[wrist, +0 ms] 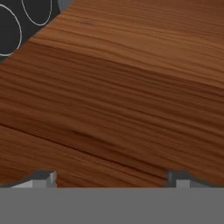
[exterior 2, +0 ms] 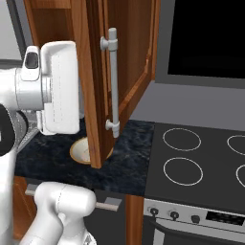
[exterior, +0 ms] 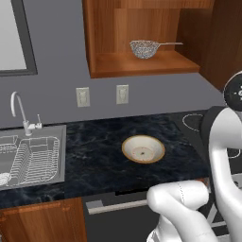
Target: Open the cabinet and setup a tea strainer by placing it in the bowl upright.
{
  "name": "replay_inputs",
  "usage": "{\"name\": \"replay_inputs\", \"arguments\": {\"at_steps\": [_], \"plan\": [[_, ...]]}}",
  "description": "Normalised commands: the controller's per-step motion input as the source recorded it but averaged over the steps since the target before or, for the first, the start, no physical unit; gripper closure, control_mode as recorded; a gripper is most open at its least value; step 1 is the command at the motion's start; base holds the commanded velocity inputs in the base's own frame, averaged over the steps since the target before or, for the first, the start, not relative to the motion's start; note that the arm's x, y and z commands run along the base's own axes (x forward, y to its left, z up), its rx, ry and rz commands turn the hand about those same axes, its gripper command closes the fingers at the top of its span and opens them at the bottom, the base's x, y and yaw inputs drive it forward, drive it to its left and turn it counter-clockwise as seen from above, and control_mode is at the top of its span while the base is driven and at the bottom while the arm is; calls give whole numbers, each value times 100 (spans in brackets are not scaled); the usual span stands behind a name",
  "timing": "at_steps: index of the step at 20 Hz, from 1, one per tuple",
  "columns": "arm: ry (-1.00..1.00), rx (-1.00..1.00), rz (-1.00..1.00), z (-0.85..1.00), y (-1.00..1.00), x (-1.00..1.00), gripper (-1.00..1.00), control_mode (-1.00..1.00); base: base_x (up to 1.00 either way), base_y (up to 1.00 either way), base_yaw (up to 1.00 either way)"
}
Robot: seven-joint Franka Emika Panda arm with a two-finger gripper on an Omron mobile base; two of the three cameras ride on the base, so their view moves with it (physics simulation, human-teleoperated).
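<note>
**Pincer hard against the open door, strainer waiting on the shelf**

The pincer (wrist: 111, 177) shows as two dark fingertips at the bottom of the hand view, set far apart with nothing between them, so it stands wide and empty. Wood grain lies right in front of it, so it is very near a panel of the cabinet; whether it touches I cannot tell.

The cabinet (exterior: 142, 33) is open: in the left base view its inside is bare to the camera, and in the right base view the door (exterior 2: 95, 81) is swung out toward the robot, edge on, with the silver bar handle (exterior 2: 113, 81) on its right face. The black marbled counter (exterior: 94, 160) runs below, a sink (exterior: 30, 158) with a wire dish rack at its left and a cooktop (exterior 2: 201, 153) at its right.

The bowl (exterior: 143, 149) sits on the counter, below the cabinet and a little nearer, and is empty. The tea strainer (exterior: 144, 48) rests on the cabinet's shelf, basket to the left, thin handle pointing right.

As I judge it, opening is done and the reach for the strainer comes next. The risks: the arm may knock the door on its way round, since the hand sits so near the wood; and the thin handle may slip or twist in the fingers, tipping the basket out of upright over the bowl.
</note>
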Motion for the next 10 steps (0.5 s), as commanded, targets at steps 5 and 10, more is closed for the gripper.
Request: {"name": "replay_inputs", "arguments": {"at_steps": [5, 10], "plan": [[0, 9, 0, 0, 54, 4, -100, -100, 0, 0, 0], [-2, 16, 0, 0, 82, 18, -100, -100, 0, 0, 0]]}}
